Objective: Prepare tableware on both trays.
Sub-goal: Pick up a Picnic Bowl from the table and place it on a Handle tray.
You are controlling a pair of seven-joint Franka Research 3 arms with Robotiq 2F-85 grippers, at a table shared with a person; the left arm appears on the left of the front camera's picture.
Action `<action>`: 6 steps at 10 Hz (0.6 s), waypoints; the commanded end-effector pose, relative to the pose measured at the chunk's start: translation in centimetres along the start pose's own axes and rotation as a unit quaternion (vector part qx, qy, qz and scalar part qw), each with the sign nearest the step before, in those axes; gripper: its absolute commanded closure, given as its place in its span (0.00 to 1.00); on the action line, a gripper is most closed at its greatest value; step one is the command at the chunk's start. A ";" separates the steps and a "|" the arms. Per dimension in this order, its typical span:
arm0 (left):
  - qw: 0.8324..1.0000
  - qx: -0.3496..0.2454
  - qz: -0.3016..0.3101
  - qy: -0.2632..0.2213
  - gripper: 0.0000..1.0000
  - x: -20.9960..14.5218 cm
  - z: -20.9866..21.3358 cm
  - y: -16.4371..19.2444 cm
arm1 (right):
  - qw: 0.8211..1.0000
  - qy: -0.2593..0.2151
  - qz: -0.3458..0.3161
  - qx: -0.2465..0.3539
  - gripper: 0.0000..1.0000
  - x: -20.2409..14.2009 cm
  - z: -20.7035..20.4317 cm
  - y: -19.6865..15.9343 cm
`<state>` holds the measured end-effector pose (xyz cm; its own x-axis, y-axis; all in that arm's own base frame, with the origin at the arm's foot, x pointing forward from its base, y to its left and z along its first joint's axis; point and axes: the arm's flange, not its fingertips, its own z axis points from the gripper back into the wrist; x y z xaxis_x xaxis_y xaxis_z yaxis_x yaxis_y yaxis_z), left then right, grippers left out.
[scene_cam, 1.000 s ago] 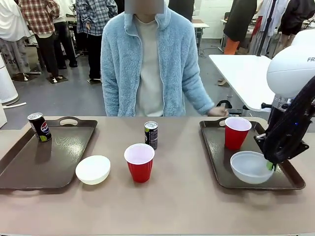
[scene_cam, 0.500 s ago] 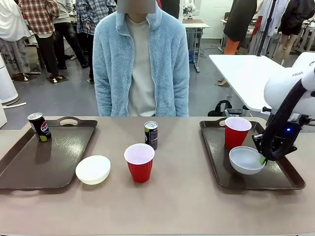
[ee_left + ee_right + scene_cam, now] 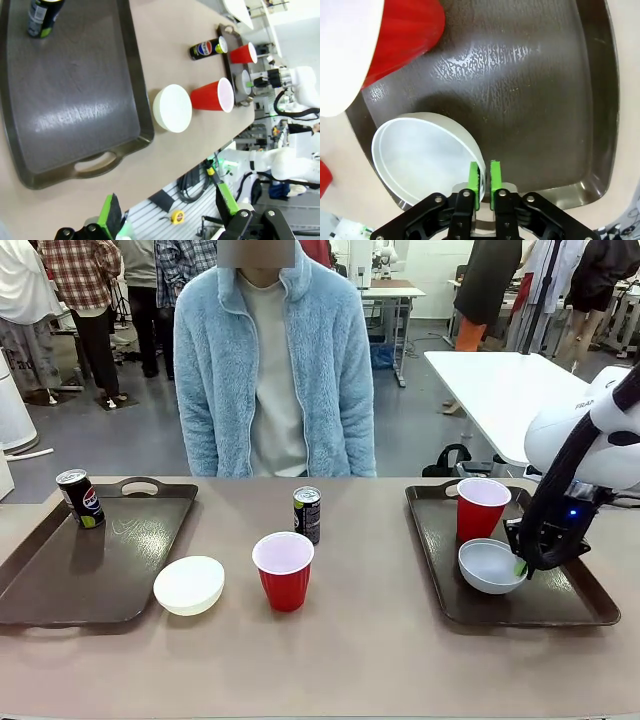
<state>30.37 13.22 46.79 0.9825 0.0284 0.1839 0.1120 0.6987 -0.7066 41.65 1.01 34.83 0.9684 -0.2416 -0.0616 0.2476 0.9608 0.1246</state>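
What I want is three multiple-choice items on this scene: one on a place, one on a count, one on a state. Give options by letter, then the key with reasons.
1. Where is the cream-white bowl?
A on the table, beside the left tray
B inside that tray
C inside the other tray

2. How many cups stand in the right tray?
A two
B none
C one

3. What is the right pincer doing?
A hanging wide open in the air
B letting go of the rim of the pale grey-white bowl
C holding a soda can

Key:
1 A, the bowl sits on bare tabletop just off the tray's near right corner.
2 C, a single red cup stands there, behind the bowl.
3 B, its green pads are opening, with the bowl's rim between them.
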 end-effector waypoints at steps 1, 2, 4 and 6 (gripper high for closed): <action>1.000 -0.004 -0.002 -0.002 0.00 -0.1 0.1 0.1 | 1.000 -0.001 0.009 0.006 0.00 -0.6 0.9 0.7; 1.000 -0.004 -0.002 -0.002 0.00 -0.1 0.1 0.1 | 1.000 -0.005 0.012 0.003 0.00 -1.7 2.4 1.1; 1.000 -0.004 -0.002 -0.002 0.00 -0.1 0.1 0.1 | 1.000 -0.008 0.026 -0.014 0.12 -3.3 5.6 1.9; 1.000 -0.004 -0.002 -0.002 0.00 -0.1 0.1 0.1 | 0.998 -0.008 0.040 -0.043 0.00 -4.4 8.0 2.9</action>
<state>30.37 13.23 46.79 0.9826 0.0285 0.1838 0.1119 0.6988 -0.7065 38.50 3.36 42.41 0.9868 -0.1583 -0.0349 0.1610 0.9823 0.0961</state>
